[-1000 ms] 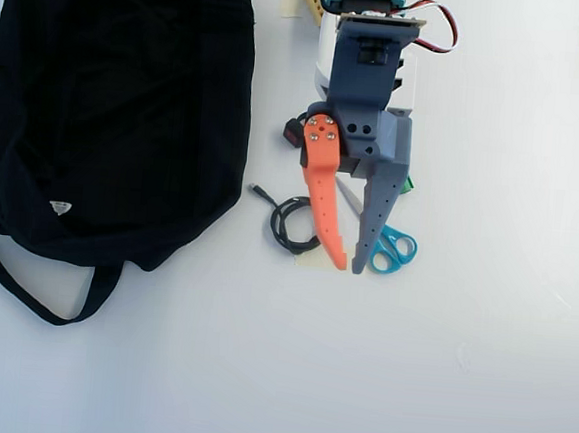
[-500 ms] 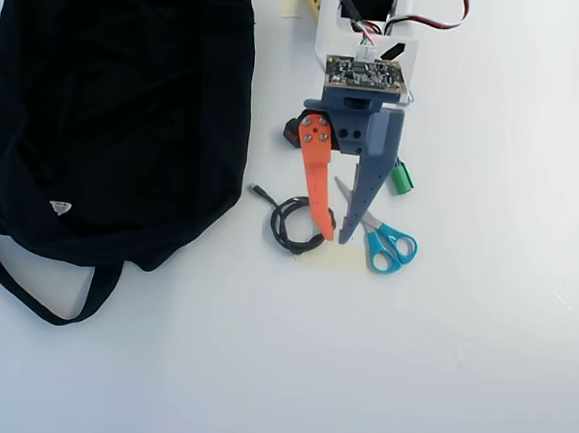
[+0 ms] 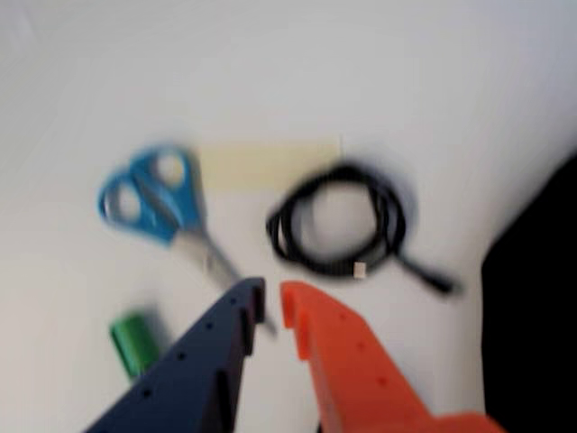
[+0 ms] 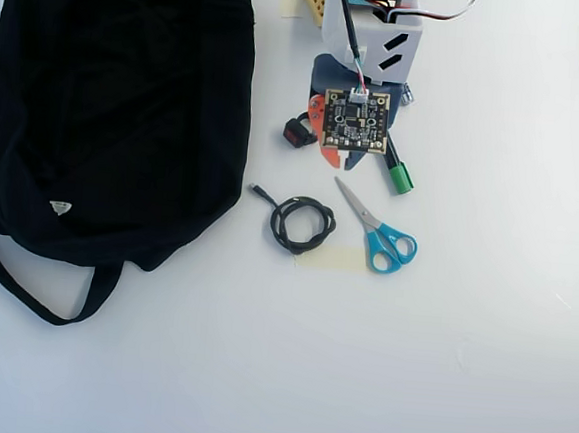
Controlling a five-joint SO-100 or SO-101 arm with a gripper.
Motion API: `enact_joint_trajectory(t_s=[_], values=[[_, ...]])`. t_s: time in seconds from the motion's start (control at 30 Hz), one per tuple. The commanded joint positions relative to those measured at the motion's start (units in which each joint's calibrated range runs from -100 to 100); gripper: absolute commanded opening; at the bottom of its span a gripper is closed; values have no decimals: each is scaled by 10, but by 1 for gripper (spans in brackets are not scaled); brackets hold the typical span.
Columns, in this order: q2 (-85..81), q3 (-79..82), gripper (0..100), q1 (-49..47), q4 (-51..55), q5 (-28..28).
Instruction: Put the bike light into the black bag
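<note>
In the overhead view the bike light [image 4: 296, 134], a small black box with a red face, lies on the white table just right of the black bag [image 4: 107, 112]. The bag sprawls over the left side, its strap looping toward the bottom left. My gripper [image 4: 341, 162] hangs under the wrist's circuit board, right of the light and apart from it; only the orange and blue tips show. In the wrist view the gripper [image 3: 270, 298] is shut, a thin slit between the tips and nothing in it. The light is out of that view; the bag [image 3: 532, 298] fills its right edge.
A coiled black cable [image 4: 302, 225] [image 3: 338, 221] lies below the gripper, blue-handled scissors [image 4: 380, 236] [image 3: 158, 203] beside it. A green-capped marker [image 4: 398, 175] [image 3: 135, 341] rests right of the gripper. A pale tape patch [image 4: 331, 257] marks the table. The arm base [image 4: 369, 32] stands at the top.
The arm has pulled back toward its base and tipped down. The fingers, stretched out over the cable and scissors a second ago, now point at the table beside the light.
</note>
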Motion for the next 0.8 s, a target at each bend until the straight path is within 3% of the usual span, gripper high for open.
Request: enact_joint_trajectory(t_s=[0.0,0.1,0.5,0.77], values=[[-43,-24,2,-5,80,3],[-43,-16,2,-8,126,3],[-44,5,2,-10,126,4],[-51,74,2,-7,126,82]])
